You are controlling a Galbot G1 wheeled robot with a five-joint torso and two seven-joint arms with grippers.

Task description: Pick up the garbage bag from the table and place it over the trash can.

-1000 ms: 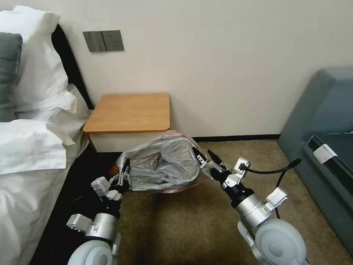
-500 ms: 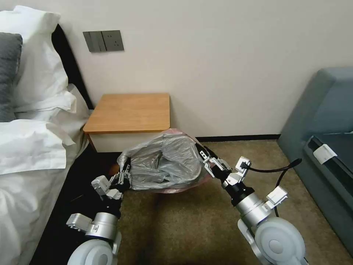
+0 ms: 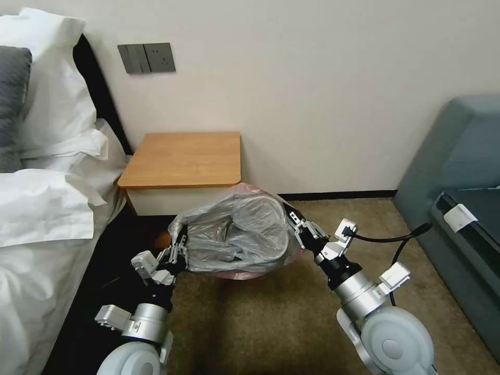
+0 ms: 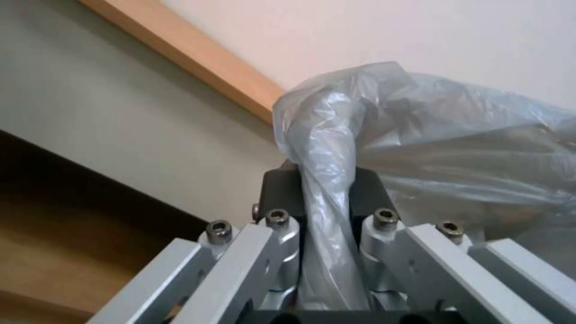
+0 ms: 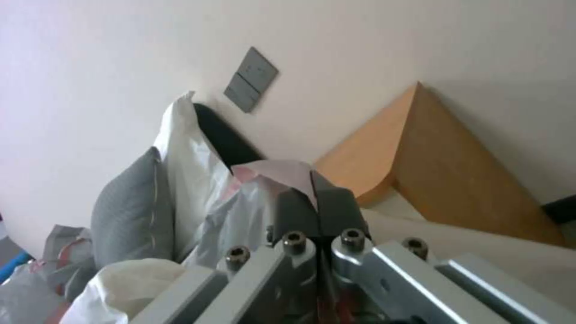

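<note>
The garbage bag (image 3: 237, 232), crinkled grey plastic with a pinkish edge, hangs stretched open between my two grippers, low in front of the table (image 3: 182, 159). My left gripper (image 3: 178, 246) is shut on the bag's left side; in the left wrist view a twisted strand of bag (image 4: 327, 225) runs between its fingers (image 4: 279, 189). My right gripper (image 3: 295, 220) is shut on the bag's right side, and the right wrist view shows the pink edge (image 5: 279, 173) pinched at its fingertips (image 5: 294, 207). The trash can is hidden beneath the bag.
A bed with white linen (image 3: 41, 208) runs along the left, close to my left arm. A grey sofa (image 3: 458, 166) stands at the right. Brown carpet (image 3: 260, 323) lies open between my arms. The wall is just behind the table.
My right gripper, open a second ago, has moved in and shut on the bag's right edge. The bag now spreads wider and sits slightly lower. The left gripper keeps its hold.
</note>
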